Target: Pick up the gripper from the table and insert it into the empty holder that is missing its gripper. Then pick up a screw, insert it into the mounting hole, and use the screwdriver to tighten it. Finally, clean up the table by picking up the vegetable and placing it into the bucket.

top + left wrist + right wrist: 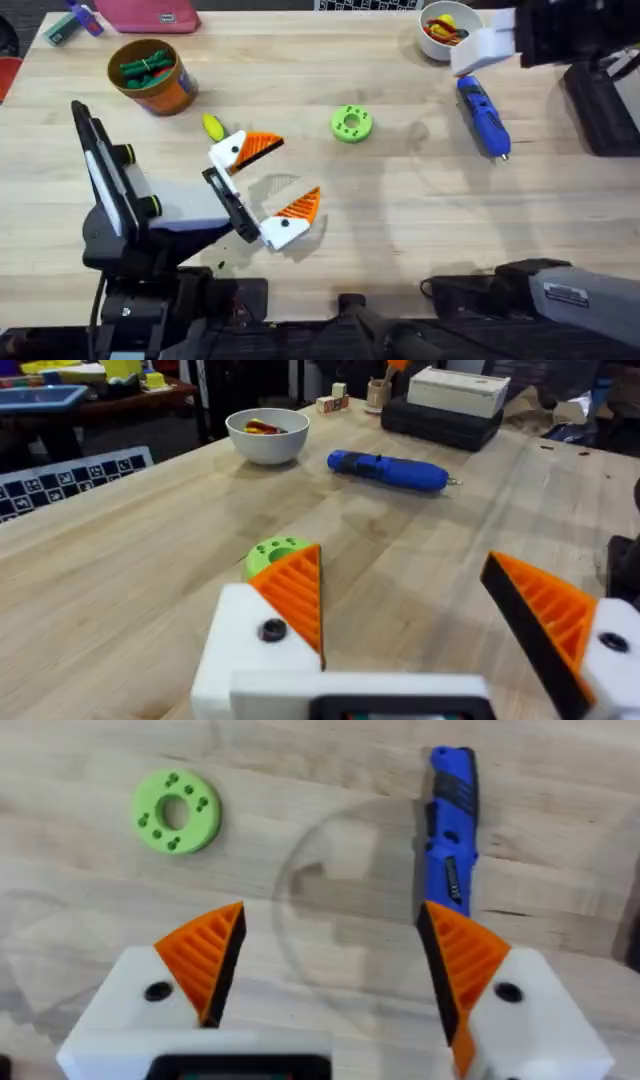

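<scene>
My left gripper (298,168) is open low over the table's middle left, both orange wedges on their white blocks (405,575). The yellow vegetable (213,126) lies just beside its far finger. The orange-brown bucket (178,92) stands at the back left, with dark green toy pieces inside. The blue screwdriver (483,115) lies at the back right (390,470). My right gripper (482,48) hangs high near it, open, with the screwdriver (450,830) below its fingers (333,920). The loose gripper piece, the empty holder and the screw are out of view.
A green disc (351,123) lies mid-table (176,812). A white bowl (447,28) with red and yellow bits sits at the back right. A pink pouch (150,14) lies at the far edge, and a black block (603,105) at the right edge.
</scene>
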You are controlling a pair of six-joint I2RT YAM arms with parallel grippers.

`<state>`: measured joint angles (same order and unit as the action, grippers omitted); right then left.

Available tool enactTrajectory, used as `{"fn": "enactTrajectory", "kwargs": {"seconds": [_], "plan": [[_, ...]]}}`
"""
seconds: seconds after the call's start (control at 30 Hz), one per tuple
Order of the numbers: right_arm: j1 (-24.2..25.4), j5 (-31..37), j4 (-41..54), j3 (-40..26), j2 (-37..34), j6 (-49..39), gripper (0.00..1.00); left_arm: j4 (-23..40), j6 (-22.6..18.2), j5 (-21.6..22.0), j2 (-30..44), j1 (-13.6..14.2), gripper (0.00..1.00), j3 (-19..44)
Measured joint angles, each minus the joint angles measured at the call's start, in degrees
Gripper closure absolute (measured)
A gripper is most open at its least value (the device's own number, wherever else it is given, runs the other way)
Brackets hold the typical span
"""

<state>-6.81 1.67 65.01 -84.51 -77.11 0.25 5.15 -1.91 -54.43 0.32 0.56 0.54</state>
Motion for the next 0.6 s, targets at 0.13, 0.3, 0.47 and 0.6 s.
{"fn": "enactTrajectory", "kwargs": {"seconds": [0.13, 0.3, 0.47, 0.6], "plan": [[3.0, 0.0, -0.9, 0.0, -1.3, 0.0, 0.007, 0.0, 0.0, 0.0, 0.0, 0.0, 0.015, 0.0], [4.9, 0.0, -1.1, 0.0, -4.0, 0.0, 0.01, 0.0, 0.0, 0.0, 0.0, 0.0, 0.015, 0.0], [5.0, 0.0, -1.2, 0.0, -6.4, 0.0, 0.007, 0.0, 0.0, 0.0, 0.0, 0.0, 0.015, 0.0], [5.0, 0.0, -1.2, 0.0, -7.4, 0.0, 0.007, 0.0, 0.0, 0.0, 0.0, 0.0, 0.015, 0.0]]}}
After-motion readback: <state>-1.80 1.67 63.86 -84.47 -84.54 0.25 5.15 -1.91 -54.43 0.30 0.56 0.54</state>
